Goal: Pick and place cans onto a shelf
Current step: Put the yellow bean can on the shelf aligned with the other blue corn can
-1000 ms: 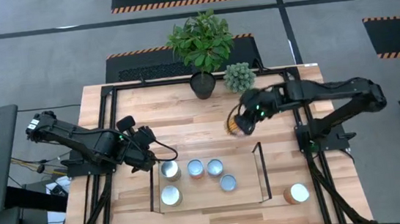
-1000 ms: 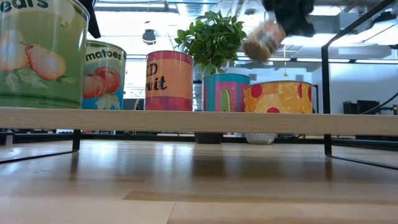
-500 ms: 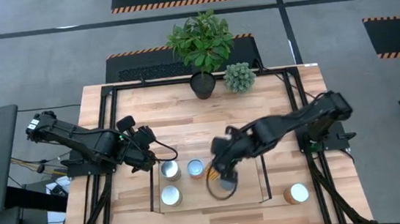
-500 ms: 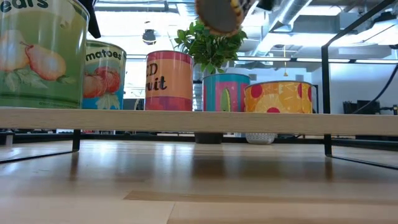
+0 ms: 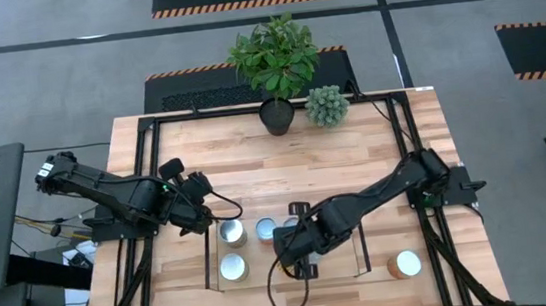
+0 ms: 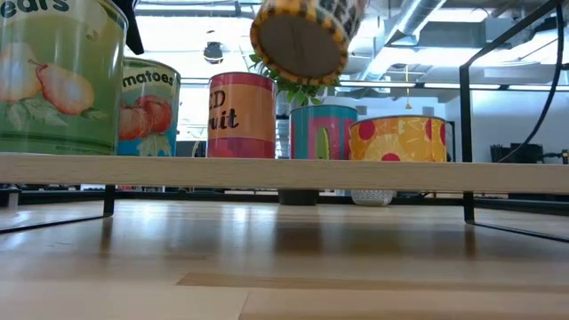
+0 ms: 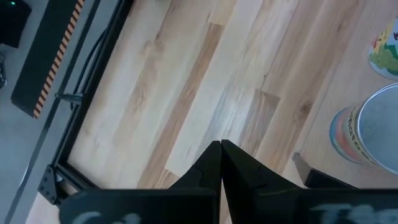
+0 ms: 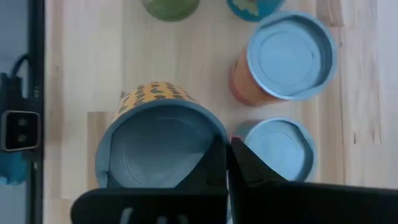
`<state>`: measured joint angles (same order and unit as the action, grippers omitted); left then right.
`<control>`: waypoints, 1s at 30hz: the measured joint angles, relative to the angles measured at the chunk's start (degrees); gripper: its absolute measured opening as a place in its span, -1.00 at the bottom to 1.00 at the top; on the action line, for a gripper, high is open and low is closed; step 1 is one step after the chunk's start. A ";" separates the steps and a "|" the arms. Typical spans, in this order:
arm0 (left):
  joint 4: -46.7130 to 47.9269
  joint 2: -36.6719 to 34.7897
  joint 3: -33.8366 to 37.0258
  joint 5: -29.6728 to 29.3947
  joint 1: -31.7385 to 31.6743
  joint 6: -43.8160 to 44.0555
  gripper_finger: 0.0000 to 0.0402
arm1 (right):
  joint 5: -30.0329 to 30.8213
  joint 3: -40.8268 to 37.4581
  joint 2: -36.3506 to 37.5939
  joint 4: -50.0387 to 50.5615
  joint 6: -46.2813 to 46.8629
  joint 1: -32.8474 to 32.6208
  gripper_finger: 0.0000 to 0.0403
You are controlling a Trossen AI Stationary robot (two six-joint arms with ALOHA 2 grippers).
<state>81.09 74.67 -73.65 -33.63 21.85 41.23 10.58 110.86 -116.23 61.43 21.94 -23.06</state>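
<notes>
My right gripper point(image 5: 299, 255) hangs over the shelf point(image 5: 336, 269), shut on a yellow can with a dark pattern point(image 8: 155, 146). In the low view that can point(image 6: 300, 37) is tilted above the shelf board point(image 6: 284, 172). Several cans stand on their bases on the shelf: green point(image 6: 58, 76), tomato point(image 6: 147, 107), orange point(image 6: 242, 116), teal point(image 6: 322, 132) and yellow pineapple point(image 6: 398, 138). My left gripper point(image 5: 205, 220) waits shut point(image 7: 221, 152) beyond the shelf's left end, touching nothing. My right gripper pinches the can's top rim point(image 8: 219, 135) between its two fingers, at one side of the round opening. The fingers come from above, slanting down. The can hangs lifted clear of the shelf, tilted, with its base point(image 6: 298, 46) turned toward the table's near edge.
One more can point(image 5: 404, 264) stands on the table right of the shelf. A potted plant point(image 5: 274, 62) and a small green bush point(image 5: 327, 105) stand at the far edge. Thin wire frames point(image 5: 358, 233) rise at the shelf's short ends.
My right gripper has swung from the far right part of the table toward the near edge and leftward, sinking a little and rolling, and now hangs over the shelf. The can has travelled with it, tipping so that its base faces the near edge.
</notes>
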 joint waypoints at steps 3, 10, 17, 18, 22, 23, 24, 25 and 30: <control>-0.06 0.00 0.00 -0.08 0.00 0.02 -1.00 | 0.73 -0.07 -1.32 1.07 -0.10 -0.10 -0.98; -0.64 0.35 -0.02 -1.66 -0.02 0.15 -1.00 | 1.67 0.04 -4.89 2.76 -0.03 -0.78 -0.98; -1.10 0.46 -0.02 -1.70 -0.02 0.13 -1.00 | 1.36 -0.03 -5.77 4.74 0.04 -1.64 -0.98; -1.09 0.44 -0.02 -1.70 0.00 0.13 -1.00 | 1.36 -0.03 -5.83 4.98 0.05 -1.65 -0.98; -1.11 0.44 -0.02 -1.70 0.00 0.13 -1.00 | 1.32 -0.03 -5.83 5.05 0.17 -1.67 -0.97; -1.13 0.44 -0.02 -1.68 0.00 0.13 -1.00 | 1.32 -0.03 -5.83 5.01 0.50 -1.67 -0.94; -1.13 0.44 -0.02 -1.69 -0.02 0.13 -1.00 | 1.24 -0.03 -5.83 4.99 0.75 -1.67 -0.90; -1.11 0.44 -0.02 -1.73 -0.02 0.12 -1.00 | 1.09 -0.03 -5.83 5.01 0.97 -1.67 -0.86; -1.11 0.44 -0.02 -1.73 0.00 0.11 -1.00 | 1.01 -0.03 -5.83 5.03 1.11 -1.67 -0.67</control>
<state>79.99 75.11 -73.67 -35.35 21.84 41.34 11.60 110.83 -122.06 66.45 23.05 -24.73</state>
